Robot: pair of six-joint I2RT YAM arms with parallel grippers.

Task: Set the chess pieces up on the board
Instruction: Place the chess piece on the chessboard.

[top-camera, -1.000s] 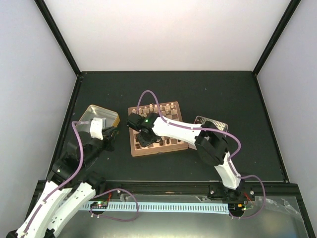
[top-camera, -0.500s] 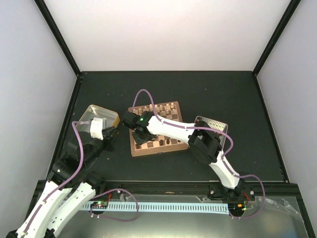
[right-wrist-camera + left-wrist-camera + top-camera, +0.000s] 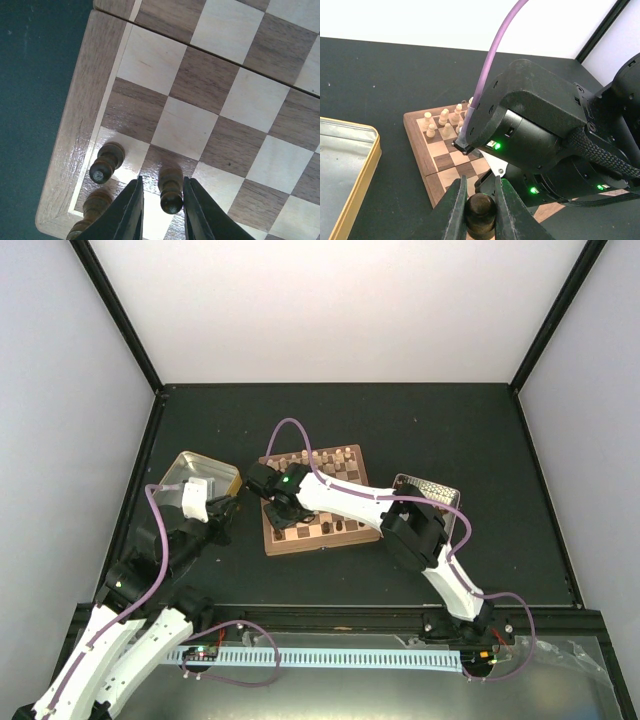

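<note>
The board (image 3: 312,544) lies mid-table, and its left edge shows in the left wrist view (image 3: 416,131). Cream pieces (image 3: 322,457) stand along its far rows (image 3: 443,122), and dark pieces (image 3: 335,527) along the near rows. My left gripper (image 3: 228,510) hovers just off the board's near-left corner, shut on a dark brown piece (image 3: 480,216). My right gripper (image 3: 282,512) hangs over the board's near-left corner. Its fingers (image 3: 131,212) stand open on either side of a dark pawn (image 3: 171,192) upright on a dark square. Two more dark pieces (image 3: 105,162) stand beside it near the corner.
A yellow-rimmed metal tin (image 3: 186,468) sits left of the board, close behind my left gripper (image 3: 364,176). A pink-rimmed tray (image 3: 440,490) lies right of the board, partly under my right arm. My right wrist fills the space ahead of my left gripper (image 3: 540,130).
My right gripper has shifted slightly left and away over the board's near-left corner. My left arm has stayed still with its dark piece.
</note>
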